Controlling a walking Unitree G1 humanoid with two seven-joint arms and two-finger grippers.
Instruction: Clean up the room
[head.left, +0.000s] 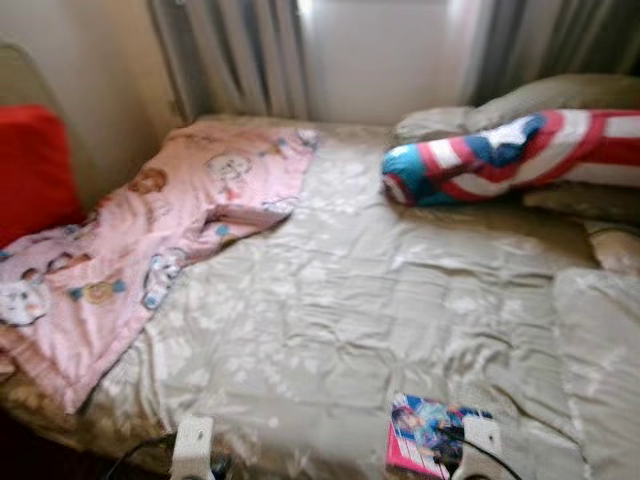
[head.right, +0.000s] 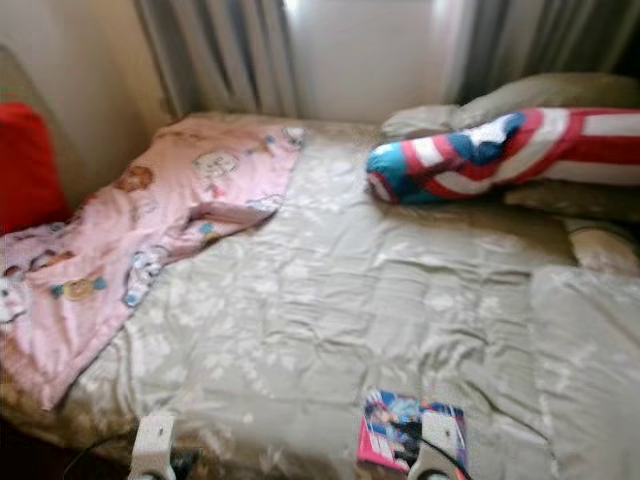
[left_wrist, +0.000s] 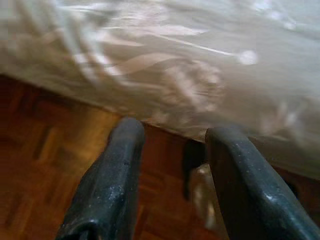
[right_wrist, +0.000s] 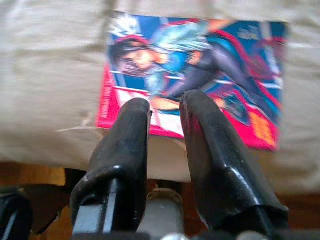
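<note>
Comic book (right_wrist: 192, 75): glossy cover in red and blue, lying flat at the near edge of the bed, toward its right corner, on the beige quilt (head.left: 350, 300).

Right gripper (right_wrist: 165, 107): poised just above the book's near edge; fingers narrowly parted, nothing held.

Left gripper (left_wrist: 172, 135): low beside the bed's near edge over the parquet floor (left_wrist: 45, 150); fingers wide apart, empty.

Step in hand, by judgement: taking up the book. A flat cover on soft bedding gives little to pinch, so the fingers would do best to widen, straddle the near edge, and close on the spine side without gathering quilt.

Pink cartoon blanket (head.left: 150, 240): crumpled along the bed's left edge to the far left corner.

Striped bolster (head.left: 510, 155): red, white and blue, at the far right, resting against beige pillows (head.left: 560, 95).

Red cushion (head.left: 35, 170): against the wall at the left.

Grey curtains (head.left: 230, 55): behind the far edge.
</note>
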